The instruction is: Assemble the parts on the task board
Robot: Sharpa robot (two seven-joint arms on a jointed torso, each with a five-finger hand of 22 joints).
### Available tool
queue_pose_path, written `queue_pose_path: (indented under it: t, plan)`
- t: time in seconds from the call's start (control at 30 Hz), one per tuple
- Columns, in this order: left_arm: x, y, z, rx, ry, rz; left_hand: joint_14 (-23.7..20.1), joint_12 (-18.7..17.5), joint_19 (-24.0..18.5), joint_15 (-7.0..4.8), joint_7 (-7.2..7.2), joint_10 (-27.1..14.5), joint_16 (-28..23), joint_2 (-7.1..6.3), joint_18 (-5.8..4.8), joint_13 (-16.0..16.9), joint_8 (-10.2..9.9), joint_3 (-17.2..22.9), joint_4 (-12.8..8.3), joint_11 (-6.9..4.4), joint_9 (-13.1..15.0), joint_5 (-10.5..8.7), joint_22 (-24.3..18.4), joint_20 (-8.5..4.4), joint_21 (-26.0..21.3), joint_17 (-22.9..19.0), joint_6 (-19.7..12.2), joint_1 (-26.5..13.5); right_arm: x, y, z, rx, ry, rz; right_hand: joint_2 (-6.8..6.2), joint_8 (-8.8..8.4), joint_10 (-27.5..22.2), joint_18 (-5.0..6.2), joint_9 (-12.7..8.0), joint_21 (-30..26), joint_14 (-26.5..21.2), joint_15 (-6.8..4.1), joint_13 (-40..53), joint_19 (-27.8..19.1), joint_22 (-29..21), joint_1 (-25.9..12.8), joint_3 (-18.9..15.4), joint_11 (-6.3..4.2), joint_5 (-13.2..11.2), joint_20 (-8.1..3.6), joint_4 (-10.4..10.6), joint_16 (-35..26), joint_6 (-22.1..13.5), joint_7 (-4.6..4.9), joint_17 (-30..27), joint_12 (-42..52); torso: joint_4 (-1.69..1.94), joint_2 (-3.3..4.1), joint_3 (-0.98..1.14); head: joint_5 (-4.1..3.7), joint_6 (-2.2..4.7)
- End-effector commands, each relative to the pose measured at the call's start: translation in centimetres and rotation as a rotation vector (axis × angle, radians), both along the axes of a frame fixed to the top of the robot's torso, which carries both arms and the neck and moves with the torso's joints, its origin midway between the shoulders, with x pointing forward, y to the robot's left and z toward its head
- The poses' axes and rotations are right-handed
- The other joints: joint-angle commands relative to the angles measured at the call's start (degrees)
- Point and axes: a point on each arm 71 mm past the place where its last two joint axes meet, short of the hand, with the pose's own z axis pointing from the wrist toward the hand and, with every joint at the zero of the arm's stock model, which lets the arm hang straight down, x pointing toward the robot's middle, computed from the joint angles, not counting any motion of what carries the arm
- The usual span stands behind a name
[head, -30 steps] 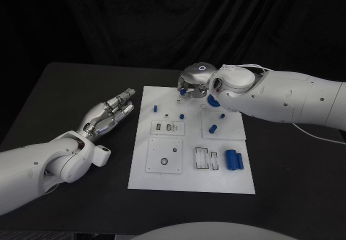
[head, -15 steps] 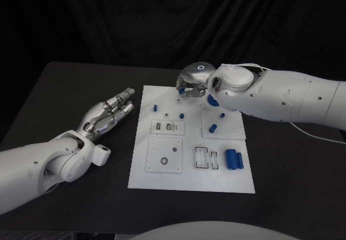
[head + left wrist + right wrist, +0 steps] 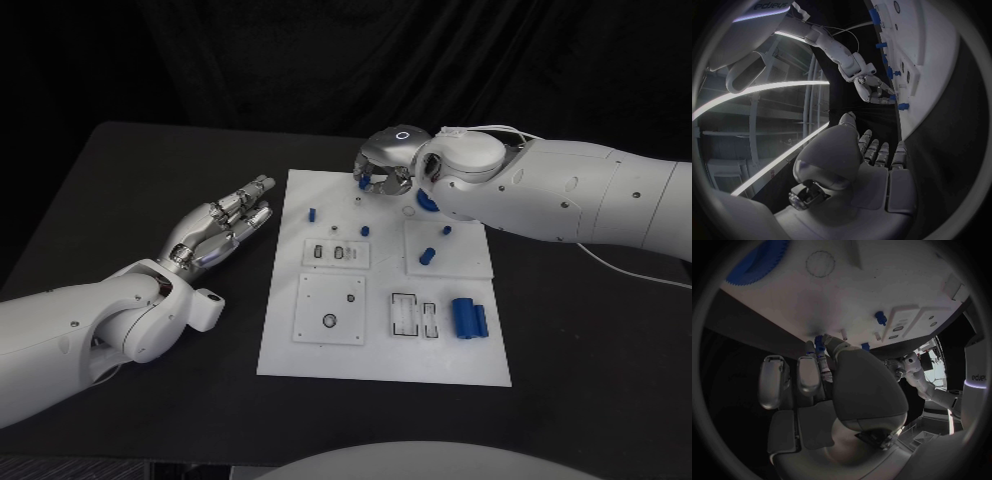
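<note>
The white task board (image 3: 382, 350) lies mid-table with small blue parts on it. My right hand (image 3: 384, 172) hovers over the board's far edge, its fingers curled downward. In the right wrist view the thumb and a fingertip (image 3: 811, 347) pinch a small blue part (image 3: 819, 341) just above the board (image 3: 848, 295); from the head view that part (image 3: 358, 183) peeks out beside the fingers. My left hand (image 3: 216, 228) hovers open above the black table left of the board, fingers stretched out and holding nothing; the left wrist view shows it (image 3: 873, 160) empty too.
A blue gear (image 3: 427, 201) sits beside my right hand. Two blue cylinders (image 3: 467, 318) lie at the board's near right. Small blue pegs (image 3: 310, 214) stand in the far half. Recessed white plates (image 3: 330, 310) fill the board's middle.
</note>
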Motion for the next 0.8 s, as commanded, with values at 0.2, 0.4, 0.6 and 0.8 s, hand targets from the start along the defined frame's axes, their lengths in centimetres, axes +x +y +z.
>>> queue_pose_path:
  t: [0.2, 0.4, 0.6, 0.8]
  plan:
    - [-0.4, -0.1, 1.2, -0.084, -0.131, -0.045, 0.09, -0.24, 0.03, 0.5, 0.55, -0.1, -0.21, -0.01, 1.07, -0.09, 0.19, 0.32, -0.02, 0.23, 0.07, 0.26, 0.03, 0.59, -0.07, -0.06, 0.24, 0.65, 0.1, -0.5, -0.4, -0.008, 0.011, -0.033, -1.61, -1.81, -10.16, 1.23, -4.28, -1.8, -1.66, 0.9, 0.15, -1.59, -1.27, -0.4, -1.45, 0.46, -1.3, 0.83, -0.66, -1.31, -13.0, -1.85, -1.51, -0.07, 0.08, 0.01, -0.05, -0.02, 0.1]
    - [-0.3, 0.0, 1.1, -0.082, -0.129, -0.044, 0.09, -0.27, 0.03, 0.5, 0.67, -0.15, -0.21, -0.04, 1.07, -0.1, 0.19, 0.34, -0.02, 0.22, 0.07, 0.3, 0.03, 0.61, -0.07, -0.06, 0.24, 0.71, 0.0, -1.0, -0.1, 0.023, -0.022, -0.03, -0.71, -2.77, -15.9, 1.58, -10.4, -3.3, -3.19, 1.08, 0.79, -2.99, -2.14, -0.67, -5.0, 0.43, -2.83, 1.09, -1.27, -1.9, -30.96, -3.23, -2.58, 0.05, -0.03, 0.01, 0.01, 0.31, -0.13]
    - [-0.3, 0.3, 1.1, -0.078, -0.129, -0.038, 0.09, -0.29, 0.04, 0.53, 0.87, -0.22, -0.21, -0.07, 1.07, -0.11, 0.2, 0.38, -0.04, 0.2, 0.08, 0.36, 0.04, 0.66, -0.06, -0.06, 0.35, 0.81, -0.4, -2.2, 0.8, 0.087, -0.092, -0.02, -0.57, -2.85, -16.92, 1.79, -11.19, -4.05, -3.91, 1.14, 1.06, -3.65, -2.71, -0.65, -6.06, 0.39, -3.17, 1.1, -1.15, -2.55, -32.72, -3.09, -3.71, 0.16, -0.07, 0.0, 0.02, 0.64, -0.07]
    - [-0.4, 0.5, 1.1, -0.077, -0.129, -0.033, 0.09, -0.3, 0.04, 0.54, 0.93, -0.23, -0.21, -0.09, 1.07, -0.11, 0.22, 0.4, -0.04, 0.2, 0.1, 0.4, 0.05, 0.68, -0.06, -0.06, 0.48, 0.85, -1.5, -4.0, 2.9, 0.14, -0.154, -0.011, 0.35, -1.56, -13.35, 1.53, -10.49, -3.4, -3.18, 0.89, 2.49, -2.7, -1.41, 0.51, -6.57, 0.15, -2.06, 0.98, -1.37, -1.73, -26.26, -0.71, -2.28, 0.95, -0.02, 0.01, 0.02, 0.71, 0.07]
